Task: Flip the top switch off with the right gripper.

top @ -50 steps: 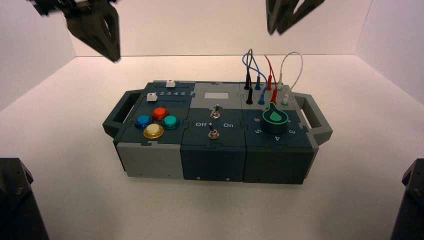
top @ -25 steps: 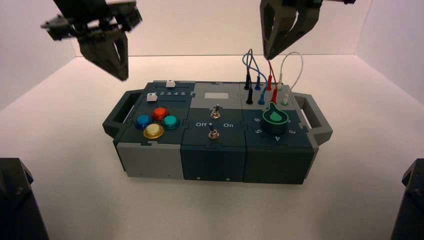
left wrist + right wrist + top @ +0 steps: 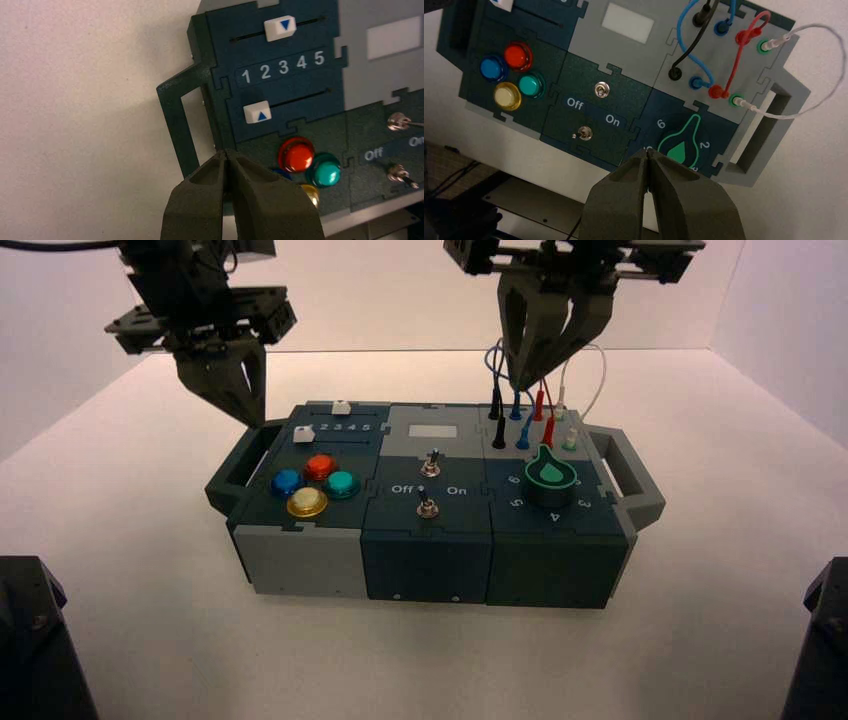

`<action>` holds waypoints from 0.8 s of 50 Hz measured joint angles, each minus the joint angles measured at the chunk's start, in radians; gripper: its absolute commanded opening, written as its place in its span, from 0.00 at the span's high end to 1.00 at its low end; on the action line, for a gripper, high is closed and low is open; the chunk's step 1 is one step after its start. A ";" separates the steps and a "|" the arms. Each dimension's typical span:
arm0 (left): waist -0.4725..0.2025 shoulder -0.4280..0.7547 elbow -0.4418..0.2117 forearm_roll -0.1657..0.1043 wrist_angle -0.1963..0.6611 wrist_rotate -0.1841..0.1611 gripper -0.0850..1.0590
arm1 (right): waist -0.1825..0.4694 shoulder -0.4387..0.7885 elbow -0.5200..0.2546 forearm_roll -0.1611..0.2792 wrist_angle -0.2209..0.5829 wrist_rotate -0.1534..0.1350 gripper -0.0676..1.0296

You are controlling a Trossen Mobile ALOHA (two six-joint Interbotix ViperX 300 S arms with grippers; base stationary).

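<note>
In the high view, the right gripper [image 3: 522,388] is seen at the upper middle of the frame, slightly right of the centre, pointed downward. Its two fingers are closed, with the tips brought together, and nothing is held between them. In this view, its tips are shown in front of the wires [image 3: 550,420], which are plugged in the far right part of the box [image 3: 425,565]. By the right wrist view, the tips are seen over the edge of the black knob with green outline [image 3: 678,150]; whether it is touched cannot be told.

The top switch [image 3: 430,468], a small silver toggle, is placed near the centre of the frame, in the middle column of the box, above the lettering "Off" and "On". It is not touched by the gripper, which is kept apart from it. Below the lettering, the second toggle [image 3: 427,508] is found.

The left gripper [image 3: 258,424] is located at the upper left of the frame, near the left handle [image 3: 240,465]. Its fingers are also closed, and nothing is gripped. Four push buttons [image 3: 319,468], red, blue, green and yellow, are seen left of the toggles.
</note>
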 measured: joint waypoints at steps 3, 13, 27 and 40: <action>0.000 0.012 0.000 0.000 -0.006 -0.002 0.95 | 0.000 0.008 -0.003 0.000 -0.002 0.000 0.96; 0.000 0.075 0.002 0.000 -0.025 -0.011 0.95 | 0.000 0.031 -0.020 0.000 -0.003 0.000 0.96; 0.000 0.094 0.025 0.000 -0.026 -0.043 0.95 | 0.008 0.055 -0.026 0.005 -0.003 0.000 0.96; -0.006 0.143 0.025 -0.002 -0.058 -0.049 0.95 | 0.014 0.109 -0.031 0.008 -0.028 0.014 0.96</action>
